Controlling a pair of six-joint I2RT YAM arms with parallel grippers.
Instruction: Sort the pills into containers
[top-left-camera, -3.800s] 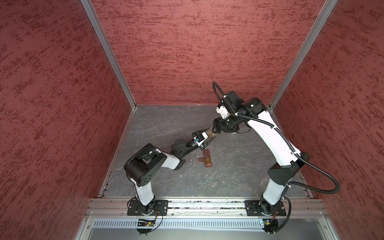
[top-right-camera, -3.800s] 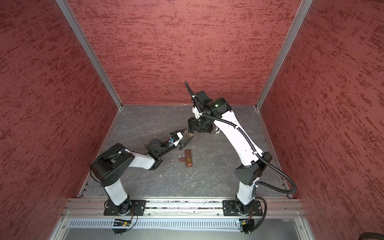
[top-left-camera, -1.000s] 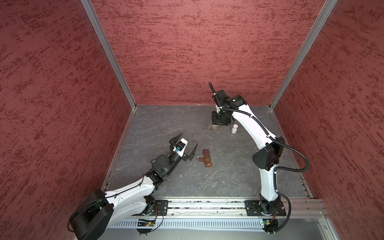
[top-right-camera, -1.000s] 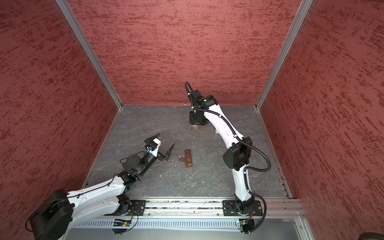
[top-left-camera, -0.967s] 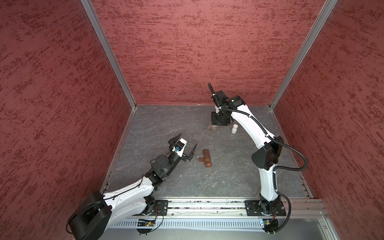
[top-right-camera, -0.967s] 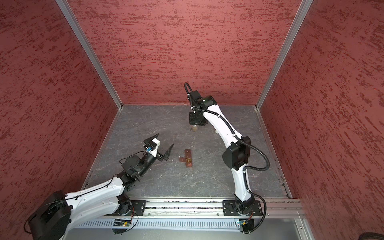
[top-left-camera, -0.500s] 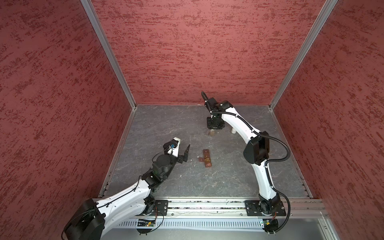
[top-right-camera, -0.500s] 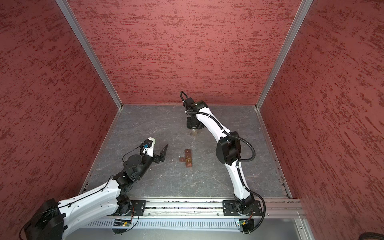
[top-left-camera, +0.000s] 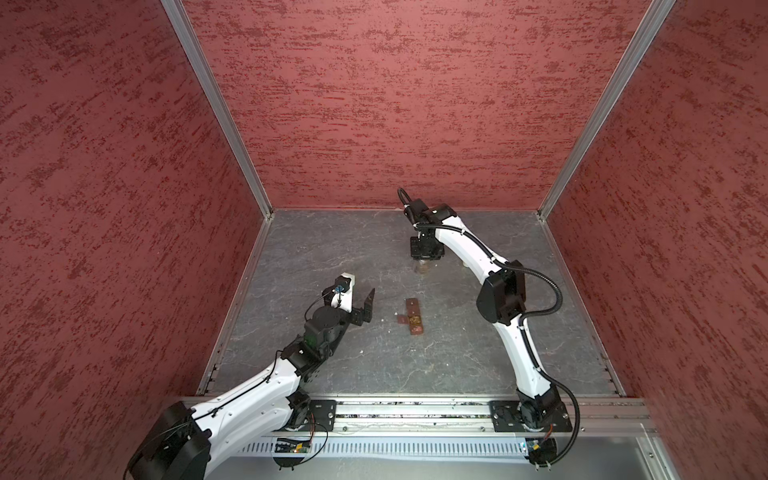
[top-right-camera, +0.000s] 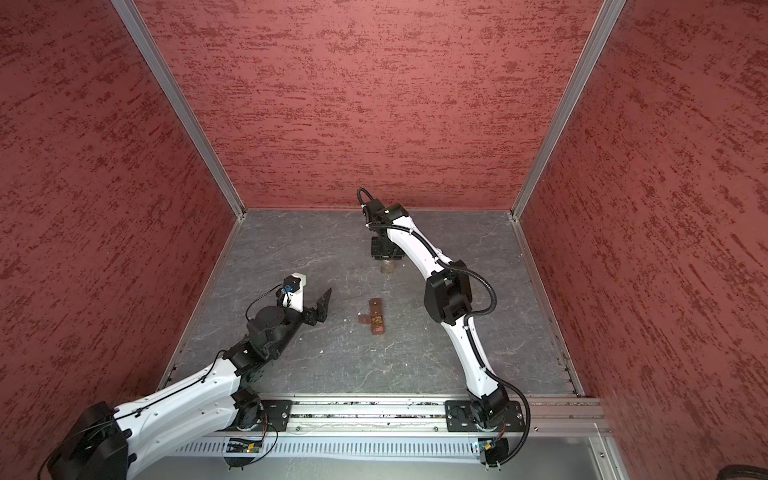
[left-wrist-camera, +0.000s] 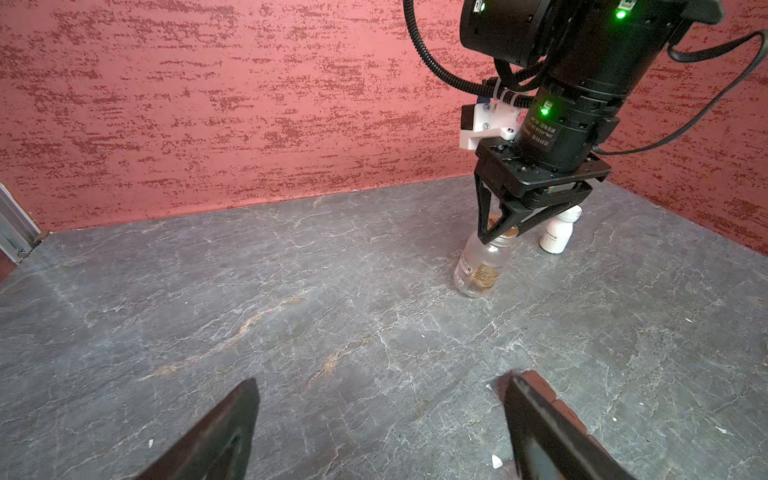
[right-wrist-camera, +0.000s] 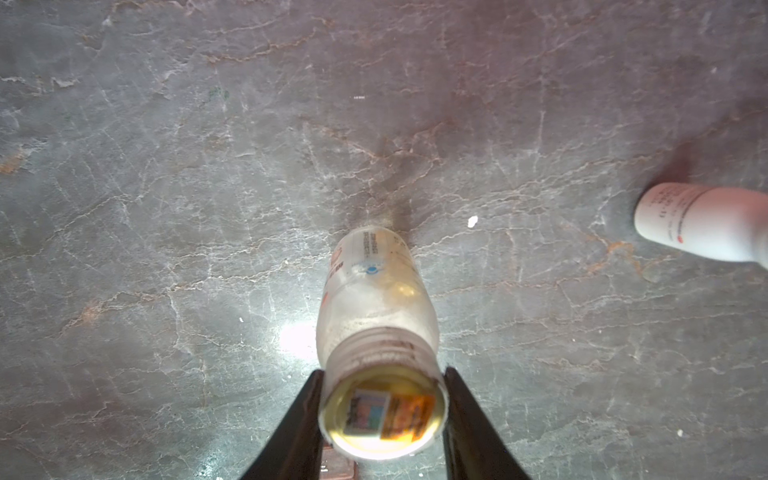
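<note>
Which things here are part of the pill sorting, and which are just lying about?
Part of the job:
- containers, a brown strip box
- clear bottle, capped, clamped at its neck by the right gripper

Lying about:
- white bottle
- white speck on the floor

Right gripper (right-wrist-camera: 384, 374) pinches clear bottle (right-wrist-camera: 374, 291) at neck

Qty list.
Arms: 2, i.e. left arm (top-left-camera: 249, 390), right arm (top-left-camera: 469, 245).
Pincers: 2, i.e. left pincer (left-wrist-camera: 381, 377), right pincer (right-wrist-camera: 384, 372).
Bottles: 2, i.e. 1 clear bottle (left-wrist-camera: 478, 266), 1 white bottle (left-wrist-camera: 555, 239).
Pill-box strip (top-left-camera: 413, 316): 1; compartment qty unreadable.
Loose white specks (left-wrist-camera: 496, 461) on bench (top-left-camera: 311, 249): several.
</note>
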